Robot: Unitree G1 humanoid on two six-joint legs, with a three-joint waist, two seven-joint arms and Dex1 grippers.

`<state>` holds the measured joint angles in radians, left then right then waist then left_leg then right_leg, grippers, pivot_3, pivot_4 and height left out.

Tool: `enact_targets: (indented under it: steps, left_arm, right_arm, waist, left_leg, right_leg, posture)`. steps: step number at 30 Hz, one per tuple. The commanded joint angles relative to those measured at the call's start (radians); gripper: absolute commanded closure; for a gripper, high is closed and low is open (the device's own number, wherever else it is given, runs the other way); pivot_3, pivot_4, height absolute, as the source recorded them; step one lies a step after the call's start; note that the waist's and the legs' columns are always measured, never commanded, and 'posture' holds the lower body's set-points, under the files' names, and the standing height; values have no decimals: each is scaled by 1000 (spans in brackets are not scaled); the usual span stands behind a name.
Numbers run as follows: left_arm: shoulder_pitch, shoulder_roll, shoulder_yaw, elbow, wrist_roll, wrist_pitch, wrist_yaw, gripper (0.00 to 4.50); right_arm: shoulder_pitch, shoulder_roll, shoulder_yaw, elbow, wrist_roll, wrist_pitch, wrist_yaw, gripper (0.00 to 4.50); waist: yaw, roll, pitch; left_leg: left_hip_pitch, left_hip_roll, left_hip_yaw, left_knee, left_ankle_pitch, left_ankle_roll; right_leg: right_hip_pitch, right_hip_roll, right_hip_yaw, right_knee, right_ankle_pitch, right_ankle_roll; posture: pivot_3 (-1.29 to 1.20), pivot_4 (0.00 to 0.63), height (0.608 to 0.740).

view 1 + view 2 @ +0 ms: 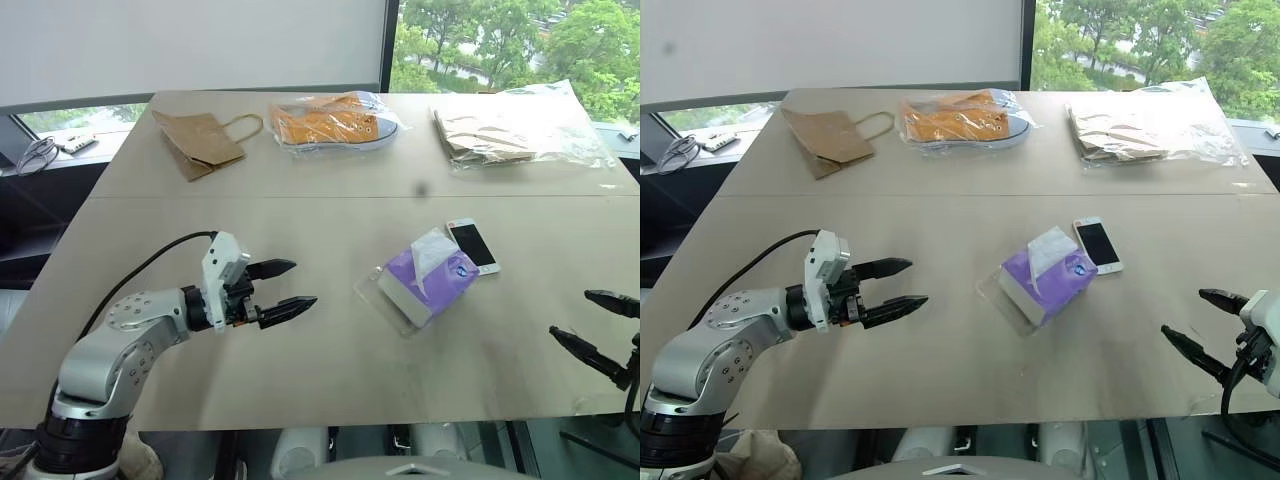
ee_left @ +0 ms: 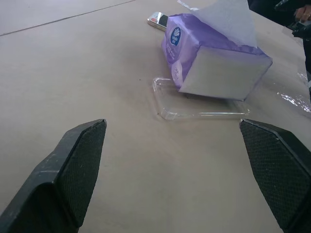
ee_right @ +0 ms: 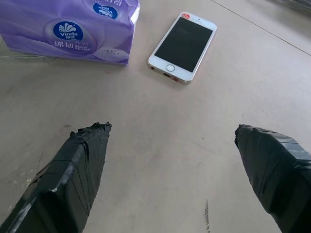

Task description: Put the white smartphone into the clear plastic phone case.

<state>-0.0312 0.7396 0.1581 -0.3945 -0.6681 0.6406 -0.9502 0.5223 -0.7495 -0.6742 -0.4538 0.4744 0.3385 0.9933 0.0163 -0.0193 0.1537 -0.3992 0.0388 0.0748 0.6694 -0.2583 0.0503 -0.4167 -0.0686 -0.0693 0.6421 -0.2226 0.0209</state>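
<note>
Nearest, the left gripper [image 1: 282, 290] and right gripper [image 1: 1200, 328] hover wide open and empty over the tan table [image 1: 300, 210]. Mid-table, a purple tissue pack [image 1: 432, 282] sits on the clear plastic phone case [image 2: 194, 109], with the white smartphone [image 1: 472, 245] touching its far right side. Along the far edge lie a brown paper bag [image 1: 200, 142], a bagged orange shoe [image 1: 330, 122] and a crinkly clear bag [image 1: 520, 130].

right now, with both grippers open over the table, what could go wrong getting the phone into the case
1. The purple tissue pack sits on the clear plastic phone case, so pulling the case out may drag or tip the pack.
2. The white smartphone lies right beside that pack; shoving the pack could knock it.
3. The case is nearly invisible, so the left gripper may misjudge its edge.
</note>
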Motion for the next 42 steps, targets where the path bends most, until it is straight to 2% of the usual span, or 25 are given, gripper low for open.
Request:
enact_targets:
  steps: [1,8,14,18,21,27,33,38,42]
  left_arm:
    - [-11,20,34,-35,-37,11,-10,0]
    - [-34,47,50,-44,-87,38,-29,0]
    - [-76,45,2,-69,-61,16,-20,0]
    - [-148,52,-52,-70,-79,109,23,0]
    - [-280,45,-108,-36,-118,269,88,0]
    - [-587,-73,-258,85,-120,465,143,0]
    - [-792,-214,-439,301,3,545,187,0]
    - [-883,-326,-578,495,125,466,141,0]
    - [-915,-410,-605,617,163,416,83,0]
  right_arm:
    - [-8,-14,-10,-40,13,6,-10,8]
    - [-41,-11,36,-128,32,79,-71,8]
    - [-65,-36,82,-244,83,48,-12,8]
    - [-76,-38,107,-270,85,52,-13,8]
    - [-48,-34,113,-261,70,31,11,8]
    - [-42,-21,108,-243,85,28,5,8]
    - [-36,-11,90,-267,99,37,-20,8]
    - [-7,0,72,-284,100,56,-53,8]
    - [31,12,62,-313,100,55,-64,8]
  waist:
    - [0,0,0]
    - [0,0,0]
    - [0,1,1]
    - [2,1,1]
    - [10,0,2]
    - [18,-1,2]
    - [21,-2,3]
    - [21,-2,3]
    - [21,-2,3]
  left_leg:
    - [0,0,0,0,0,0]
    - [0,0,0,0,0,0]
    - [0,0,0,0,0,0]
    - [0,0,0,0,0,0]
    - [-1,-1,-1,0,0,0]
    - [0,-1,-1,1,0,0]
    - [0,-2,-1,0,0,0]
    - [0,-2,-1,1,0,0]
    - [-1,-2,-1,0,0,0]
  right_leg:
    - [0,0,0,0,0,0]
    - [0,0,0,0,0,0]
    - [0,0,0,-1,0,0]
    - [0,0,0,-1,0,0]
    - [1,2,-1,-1,0,0]
    - [2,6,0,-1,1,2]
    - [2,7,0,0,2,3]
    - [2,8,0,-1,2,3]
    - [1,8,1,-1,2,3]
  posture:
    - [0,150,740]
    - [0,150,740]
    - [0,150,740]
    - [0,150,740]
    - [0,150,740]
    - [0,150,740]
    - [0,150,740]
    - [0,150,740]
    - [0,150,740]
